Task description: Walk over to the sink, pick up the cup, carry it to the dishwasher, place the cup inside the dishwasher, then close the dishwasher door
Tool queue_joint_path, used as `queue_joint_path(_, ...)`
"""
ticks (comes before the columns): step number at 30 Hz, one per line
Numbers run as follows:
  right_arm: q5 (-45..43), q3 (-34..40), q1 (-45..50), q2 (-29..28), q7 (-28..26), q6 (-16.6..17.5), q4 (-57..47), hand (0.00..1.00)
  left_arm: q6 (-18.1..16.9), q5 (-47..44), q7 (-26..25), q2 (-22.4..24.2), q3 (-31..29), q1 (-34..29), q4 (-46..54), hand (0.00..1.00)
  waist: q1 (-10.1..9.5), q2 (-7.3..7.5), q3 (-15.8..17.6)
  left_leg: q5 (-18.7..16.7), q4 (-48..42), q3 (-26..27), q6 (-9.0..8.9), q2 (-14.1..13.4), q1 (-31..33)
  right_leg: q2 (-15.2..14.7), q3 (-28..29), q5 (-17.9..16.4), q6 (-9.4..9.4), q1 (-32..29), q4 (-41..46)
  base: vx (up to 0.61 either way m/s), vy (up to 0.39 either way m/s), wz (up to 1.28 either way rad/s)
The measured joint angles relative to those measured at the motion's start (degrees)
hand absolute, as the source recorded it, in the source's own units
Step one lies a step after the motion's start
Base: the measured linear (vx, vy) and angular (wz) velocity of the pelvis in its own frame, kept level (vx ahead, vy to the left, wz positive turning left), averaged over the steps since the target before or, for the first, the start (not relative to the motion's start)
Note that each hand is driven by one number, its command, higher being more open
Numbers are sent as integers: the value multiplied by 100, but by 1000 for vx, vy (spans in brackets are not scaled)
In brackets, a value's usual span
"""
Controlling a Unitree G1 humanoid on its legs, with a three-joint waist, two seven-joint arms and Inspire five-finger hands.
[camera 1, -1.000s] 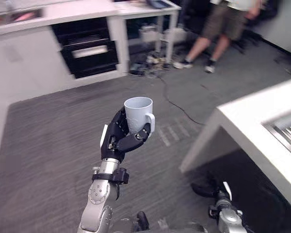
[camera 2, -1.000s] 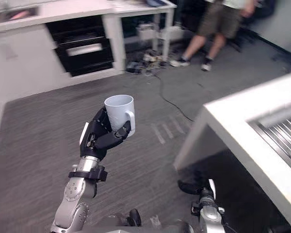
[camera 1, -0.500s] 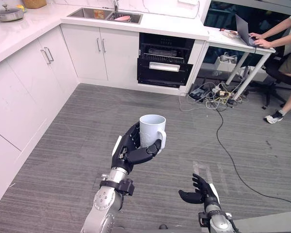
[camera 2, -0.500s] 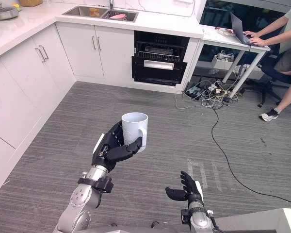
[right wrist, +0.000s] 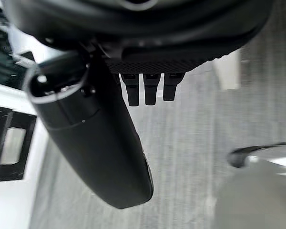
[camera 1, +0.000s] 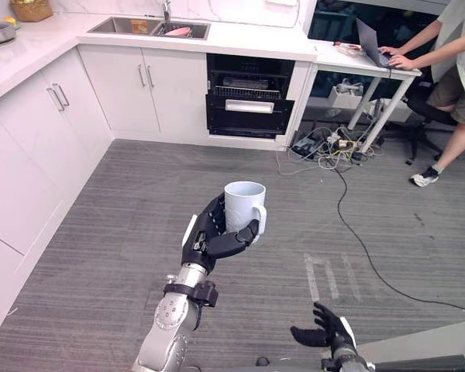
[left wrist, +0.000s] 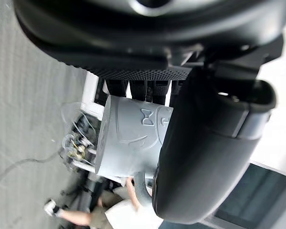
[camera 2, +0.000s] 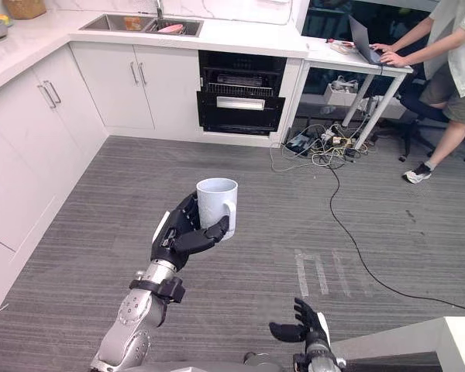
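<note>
The left hand (camera 1: pixel 205 239) holds the cup (camera 1: pixel 243 206) upright at mid-height over the grey floor (camera 1: pixel 124 232), fingers and thumb wrapped round its body, the handle turned to the robot's right. The left wrist view adds the grip up close: the thumb lies across the cup's side and the fingers press from behind. The right hand (camera 1: pixel 326 335) hangs low with nothing in it; its wrist view shows the fingers (right wrist: pixel 151 88) straight and apart. The head views take in the room: the dishwasher (camera 1: pixel 246 105) with its racks showing, beside the sink (camera 1: pixel 149 26), well apart from the cup, and a person (camera 1: pixel 459 66) at a laptop (camera 1: pixel 369 43).
</note>
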State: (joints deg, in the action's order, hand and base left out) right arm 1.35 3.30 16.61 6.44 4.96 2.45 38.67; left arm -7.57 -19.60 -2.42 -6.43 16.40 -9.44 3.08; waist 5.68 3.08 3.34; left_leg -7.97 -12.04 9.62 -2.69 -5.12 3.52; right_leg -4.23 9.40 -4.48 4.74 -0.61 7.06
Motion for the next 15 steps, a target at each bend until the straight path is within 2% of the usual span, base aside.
queue_joint_path(2,-5,105,-43,6,16,-60,14,90,91,59,-93,108,-165,-6,-80,30,-25,6,32,12,-73,293,-1,-75,37,-73,-114,-55,60,-3,70,19,-27,34)
queue_joint_path(4,-4,113,-146,14,52,-64,-54,90,98,59,-205,112,-321,-57,-78,30,-101,8,55,19,-209,197,28,-12,123,-146,-204,-103,104,-2,125,4,36,29)
queue_joint_path(7,0,72,-373,4,73,-52,-448,90,95,54,-365,80,-653,-82,3,30,-286,12,161,-214,-567,93,112,75,362,-249,-343,-179,177,-16,162,-10,87,27)
queue_joint_path(9,2,77,-573,16,101,-38,-619,90,93,52,-444,85,-812,-193,207,30,-395,29,213,-409,-892,73,204,144,562,-345,-414,-404,177,-125,356,7,107,28)
queue_joint_path(10,7,90,-686,21,150,-15,-710,90,93,53,-455,84,-875,-304,397,30,-401,81,275,-604,-1256,95,275,195,694,-451,-484,-664,206,-247,688,72,164,45)
queue_joint_path(11,18,93,-759,55,197,-11,-788,90,91,54,-455,129,-868,-392,557,30,-430,41,350,-846,-1550,115,349,245,715,-583,-531,-971,196,-297,1168,92,134,41)
queue_joint_path(12,30,96,-765,78,221,-8,-809,90,83,55,-455,190,-864,-448,606,30,-464,57,373,-949,-1633,95,409,327,719,-613,-532,-1067,143,-399,1573,113,145,28)
queue_joint_path(13,42,63,-812,75,223,-6,-876,90,80,55,-462,235,-864,-526,623,30,-491,80,396,-1063,-1674,66,533,500,676,-737,-462,-1053,-36,-830,2598,151,162,40)
queue_joint_path(14,42,20,-810,31,231,-6,-907,90,82,59,-472,211,-859,-551,623,30,-450,75,458,-1125,-1650,-87,652,636,552,-710,-283,-830,-381,-1225,3538,190,175,53)
queue_joint_path(15,42,7,-790,-12,228,-10,-909,90,81,59,-472,188,-840,-551,615,30,-411,75,490,-1156,-1626,-144,698,663,477,-651,-235,-890,-369,-1330,3837,271,143,63)
